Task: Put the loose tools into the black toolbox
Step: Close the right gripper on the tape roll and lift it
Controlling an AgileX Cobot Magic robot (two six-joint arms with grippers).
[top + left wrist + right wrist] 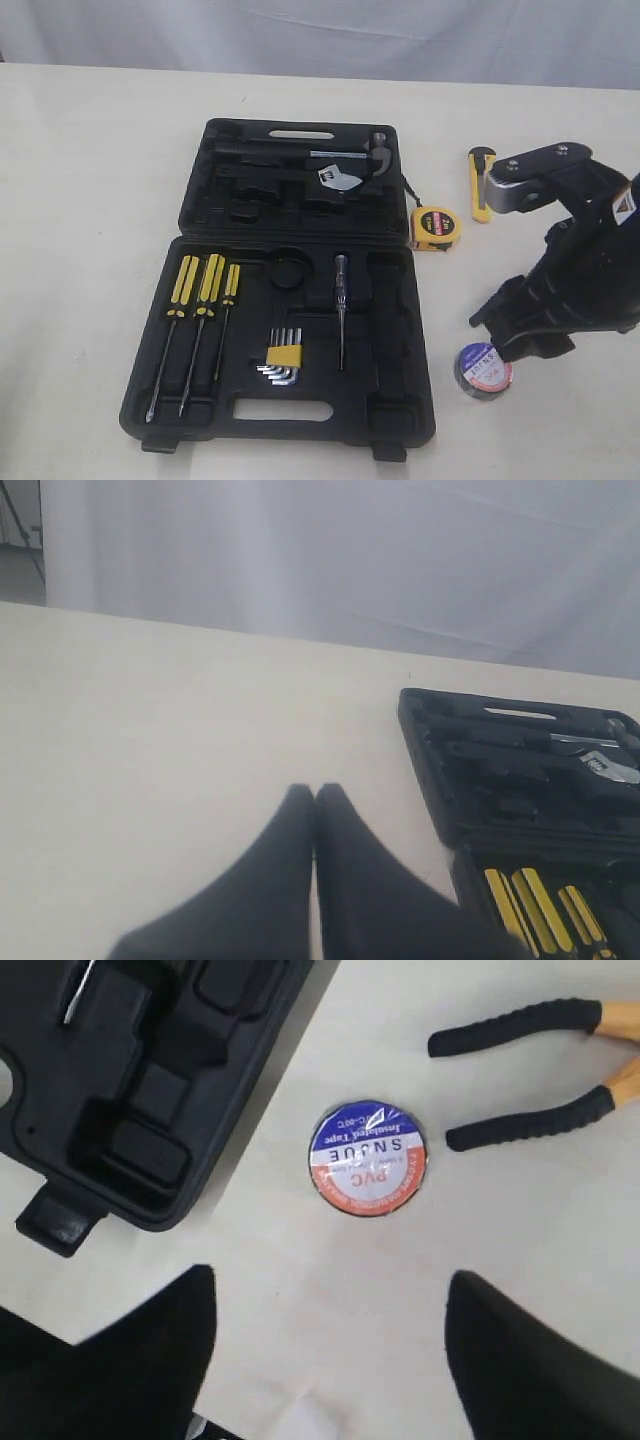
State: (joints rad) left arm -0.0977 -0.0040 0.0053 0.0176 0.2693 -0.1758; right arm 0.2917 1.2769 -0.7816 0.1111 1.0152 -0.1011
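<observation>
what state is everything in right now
toolbox, open, lying flat
tape roll, flat on table, outside toolbox
tape measure, on table beside toolbox
knife, on table, outside toolbox
pliers, on table, handles spread
screwdrivers, seated in toolbox
left hand, shut, empty
right hand, open over tape roll

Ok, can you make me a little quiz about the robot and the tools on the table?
1. True or false: the round black tape roll with the red, white and blue label lies inside the black plastic toolbox.
2. How many yellow-handled metal screwdrivers lie in the toolbox? A one, B three, C six.
3. Fill in: above the tape roll, the right arm's fingers are ___ (open or shut).

Key: 1 false, it lies on the table beside the box. 2 B. 3 open.
</observation>
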